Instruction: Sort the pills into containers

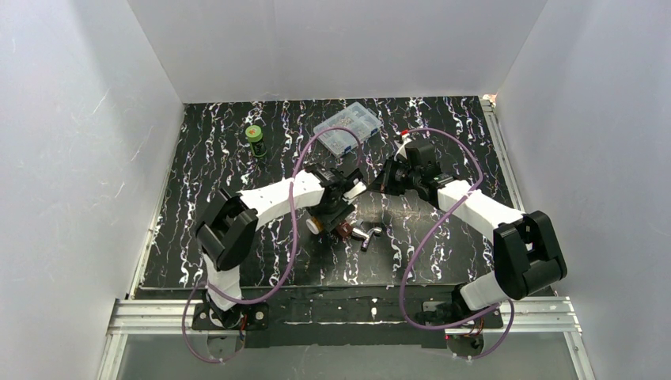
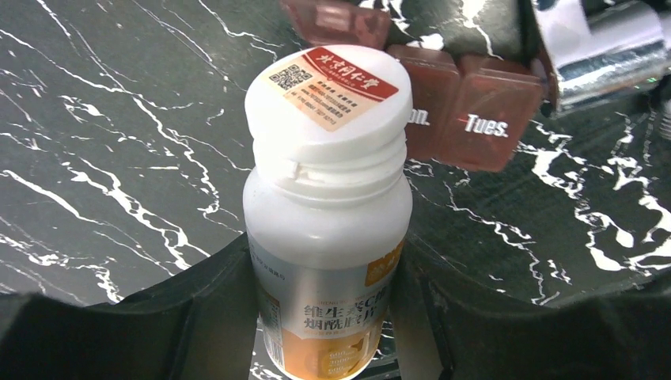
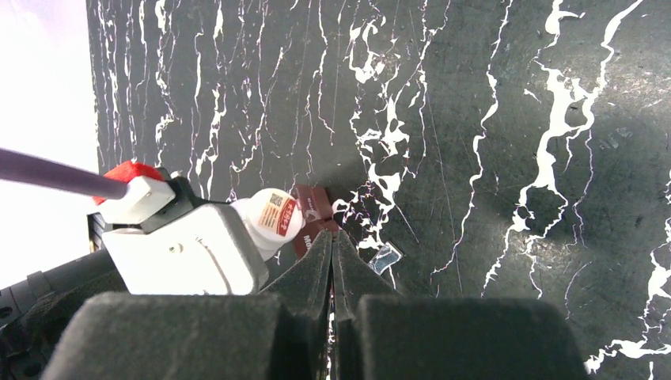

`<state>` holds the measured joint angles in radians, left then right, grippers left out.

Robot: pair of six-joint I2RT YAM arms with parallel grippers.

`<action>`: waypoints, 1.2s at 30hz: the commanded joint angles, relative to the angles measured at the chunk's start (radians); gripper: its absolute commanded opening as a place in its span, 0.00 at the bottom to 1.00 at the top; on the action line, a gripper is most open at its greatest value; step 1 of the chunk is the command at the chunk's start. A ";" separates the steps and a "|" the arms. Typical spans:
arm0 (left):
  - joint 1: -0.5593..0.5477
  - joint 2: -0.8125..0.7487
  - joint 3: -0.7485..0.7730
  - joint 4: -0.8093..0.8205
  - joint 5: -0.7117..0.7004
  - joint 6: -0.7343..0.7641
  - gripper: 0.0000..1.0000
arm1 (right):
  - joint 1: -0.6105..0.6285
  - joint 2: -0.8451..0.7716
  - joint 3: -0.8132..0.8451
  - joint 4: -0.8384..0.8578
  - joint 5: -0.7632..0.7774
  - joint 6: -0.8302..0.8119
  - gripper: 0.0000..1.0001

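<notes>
My left gripper [image 2: 324, 269] is shut on a white pill bottle [image 2: 328, 206] with a white cap and an orange and silver label, and holds it by the body. Just beyond the cap lies the dark red-brown pill case [image 2: 475, 119], with "Tues." on one lid. In the top view the left gripper [image 1: 327, 215] holds the bottle [image 1: 315, 225] beside the case [image 1: 345, 230] at the table's middle. My right gripper [image 3: 332, 241] is shut and empty, above the table. The bottle cap [image 3: 277, 215] and the case [image 3: 308, 226] show past its tips. It sits right of the left gripper [image 1: 378, 180].
A shiny silver metal piece [image 1: 365, 235] lies right of the case and also shows in the left wrist view [image 2: 609, 47]. A clear compartment box [image 1: 346, 127] stands at the back middle. A green-capped bottle [image 1: 255, 140] stands at the back left. White walls surround the black marbled table [image 1: 443, 261].
</notes>
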<state>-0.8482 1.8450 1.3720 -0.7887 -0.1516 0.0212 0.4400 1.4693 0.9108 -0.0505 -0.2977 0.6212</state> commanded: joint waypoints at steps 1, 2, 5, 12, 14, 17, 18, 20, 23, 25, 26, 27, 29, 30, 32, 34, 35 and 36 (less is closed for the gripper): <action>0.005 0.034 0.061 -0.118 -0.060 0.039 0.00 | -0.005 0.000 -0.004 0.041 -0.016 -0.006 0.05; 0.005 0.038 0.064 -0.133 -0.064 0.046 0.00 | -0.006 0.000 -0.006 0.041 -0.017 -0.004 0.05; 0.006 0.051 0.080 -0.176 -0.061 0.061 0.00 | -0.006 0.005 -0.011 0.061 -0.018 -0.002 0.05; 0.003 0.078 0.107 -0.221 -0.071 0.075 0.00 | -0.009 0.010 -0.024 0.083 -0.024 0.002 0.05; 0.002 0.089 0.127 -0.239 -0.078 0.082 0.00 | -0.009 0.007 -0.025 0.086 -0.025 0.003 0.05; 0.002 0.104 0.163 -0.266 -0.084 0.094 0.00 | -0.009 0.006 -0.026 0.089 -0.024 0.002 0.05; 0.000 0.118 0.180 -0.280 -0.084 0.100 0.00 | -0.010 0.006 -0.027 0.090 -0.023 0.002 0.05; 0.001 0.139 0.209 -0.304 -0.087 0.109 0.00 | -0.011 0.005 -0.029 0.092 -0.023 0.003 0.05; 0.001 0.159 0.243 -0.322 -0.090 0.124 0.00 | -0.012 -0.001 -0.032 0.094 -0.023 0.002 0.05; 0.000 0.180 0.278 -0.350 -0.086 0.137 0.00 | -0.012 -0.004 -0.035 0.095 -0.023 0.002 0.05; -0.003 0.192 0.292 -0.366 -0.087 0.142 0.00 | -0.012 -0.005 -0.033 0.095 -0.023 0.002 0.05; -0.006 0.204 0.306 -0.382 -0.086 0.150 0.00 | -0.012 -0.006 -0.035 0.096 -0.024 0.002 0.05; -0.015 0.226 0.330 -0.416 -0.088 0.158 0.00 | -0.013 -0.008 -0.035 0.095 -0.023 0.002 0.05; -0.017 0.235 0.338 -0.426 -0.088 0.159 0.00 | -0.013 -0.010 -0.037 0.097 -0.022 0.002 0.05; -0.023 0.246 0.345 -0.434 -0.088 0.159 0.00 | -0.014 -0.012 -0.037 0.097 -0.022 0.002 0.05; -0.024 0.251 0.345 -0.436 -0.087 0.158 0.00 | -0.014 -0.013 -0.039 0.098 -0.023 0.003 0.05; -0.027 0.254 0.345 -0.440 -0.092 0.158 0.00 | -0.014 -0.013 -0.039 0.098 -0.023 0.003 0.05; -0.030 0.257 0.345 -0.444 -0.100 0.159 0.00 | -0.014 -0.014 -0.041 0.098 -0.024 0.003 0.05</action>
<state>-0.8661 2.1143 1.6897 -1.1614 -0.2291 0.1646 0.4320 1.4784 0.8852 0.0032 -0.3138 0.6250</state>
